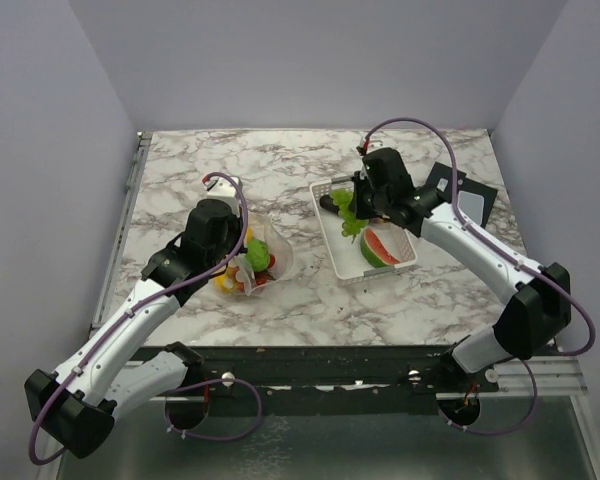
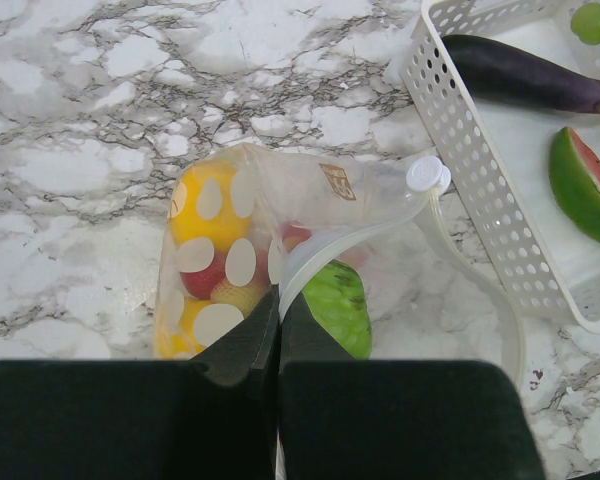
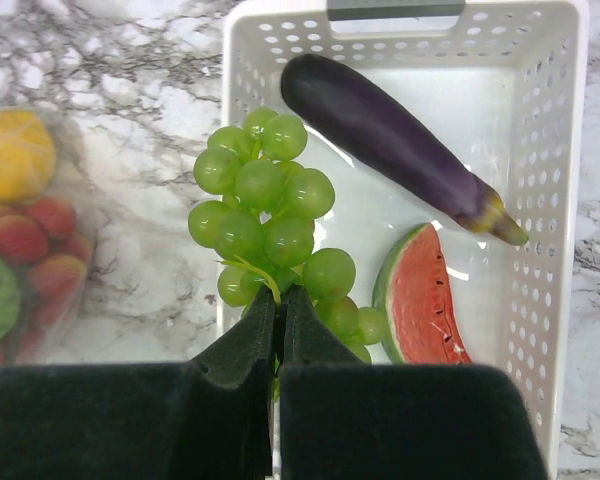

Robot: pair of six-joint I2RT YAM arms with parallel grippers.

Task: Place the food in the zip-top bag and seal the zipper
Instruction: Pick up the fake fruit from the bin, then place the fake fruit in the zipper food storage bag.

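Your zip-top bag (image 1: 262, 262) lies left of centre in the top view, on the table (image 1: 280, 170). It is already part-filled: a yellow piece (image 2: 220, 232), red pieces (image 2: 208, 280) and a green piece (image 2: 338, 302) show through the plastic. Its zipper (image 2: 355, 232) stands unsealed, the mouth gaping. Your left gripper (image 2: 278, 318) is closed on the bag's mouth edge. To the right, over the white basket (image 3: 565, 200), your right gripper (image 3: 278, 318) is pinched on the stem of the green grapes (image 3: 265, 215) (next to go in, by my reckoning). The eggplant (image 3: 390, 150) and watermelon slice (image 3: 425, 300) lie in the basket, so three items and the sealing remain.
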